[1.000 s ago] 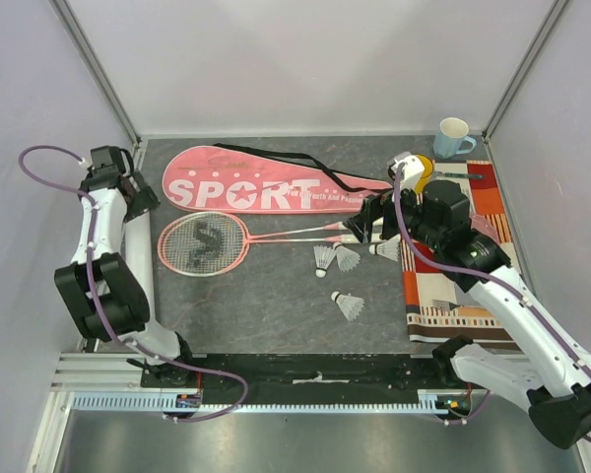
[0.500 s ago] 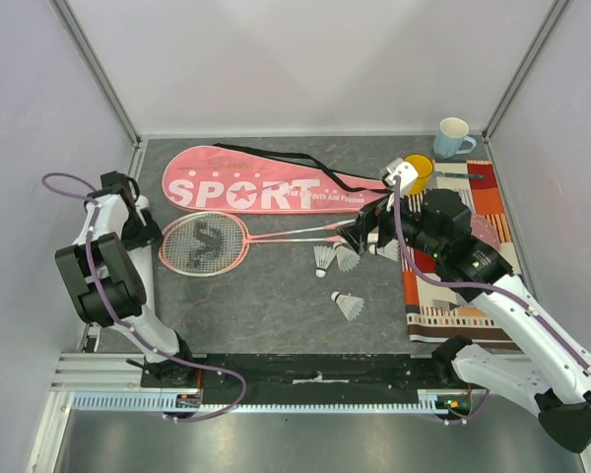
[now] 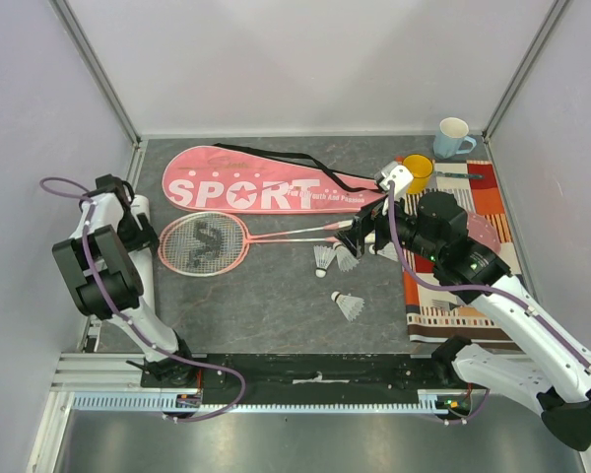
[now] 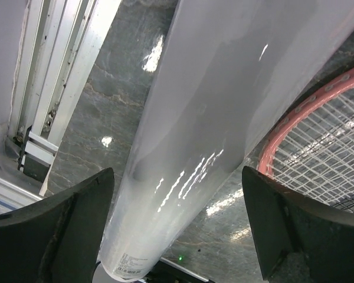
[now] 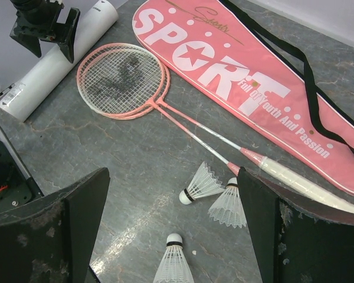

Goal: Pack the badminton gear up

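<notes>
Along the left edge of the table (image 3: 276, 315) lies the long white tube (image 4: 212, 106), flat on its side, with the left gripper (image 4: 177, 227) hanging over it, fingers spread wide to either side and nothing held. The tube is glossy, smooth and round, so jaws closing off-centre could send it rolling or let it slip out. It also lies just beside the pink heads of the two rackets (image 5: 121, 79), which are stacked one on the other, so the inner finger could catch a frame and drag both. The right gripper (image 5: 171, 218) is open just as wide above the shuttlecocks (image 5: 200, 184), near the rackets' white handles. Three white feather shuttlecocks show plainly on the grey surface; a fourth seems to sit partly hidden under that arm in the top view, though I cannot be sure. Their feather skirts look thin and would likely crush under a hard pinch. Beyond the rackets the pink "SPORT" bag (image 5: 242, 88) lies flat with its black strap trailing, nothing packed yet.
</notes>
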`<state>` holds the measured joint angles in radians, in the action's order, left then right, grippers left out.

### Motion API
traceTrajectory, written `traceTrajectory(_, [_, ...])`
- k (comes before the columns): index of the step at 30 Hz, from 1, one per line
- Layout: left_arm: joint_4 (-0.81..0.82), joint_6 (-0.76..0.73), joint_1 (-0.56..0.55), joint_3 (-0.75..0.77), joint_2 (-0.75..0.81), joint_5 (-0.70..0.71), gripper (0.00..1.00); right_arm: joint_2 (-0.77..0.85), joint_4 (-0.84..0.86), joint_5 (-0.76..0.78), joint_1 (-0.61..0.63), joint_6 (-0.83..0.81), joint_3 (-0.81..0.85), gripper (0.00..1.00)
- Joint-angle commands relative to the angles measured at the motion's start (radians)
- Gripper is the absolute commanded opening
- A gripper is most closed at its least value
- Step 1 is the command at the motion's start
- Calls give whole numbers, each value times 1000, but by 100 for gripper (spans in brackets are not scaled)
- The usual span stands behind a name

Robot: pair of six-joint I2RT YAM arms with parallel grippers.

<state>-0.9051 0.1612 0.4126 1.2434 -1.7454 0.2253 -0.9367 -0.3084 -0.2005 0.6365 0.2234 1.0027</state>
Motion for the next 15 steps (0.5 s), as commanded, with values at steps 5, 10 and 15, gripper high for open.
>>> traceTrajectory(5, [-12, -49, -8, 51, -75, 12, 93, 10, 20, 21, 3, -19, 13, 98])
traceTrajectory(10, [11, -46, -14, 30, -92, 34, 93, 9, 17, 19, 3, -21, 13, 98])
traceTrajectory(15, [28, -40, -15, 11, -109, 42, 88, 6, 19, 22, 3, -21, 11, 98])
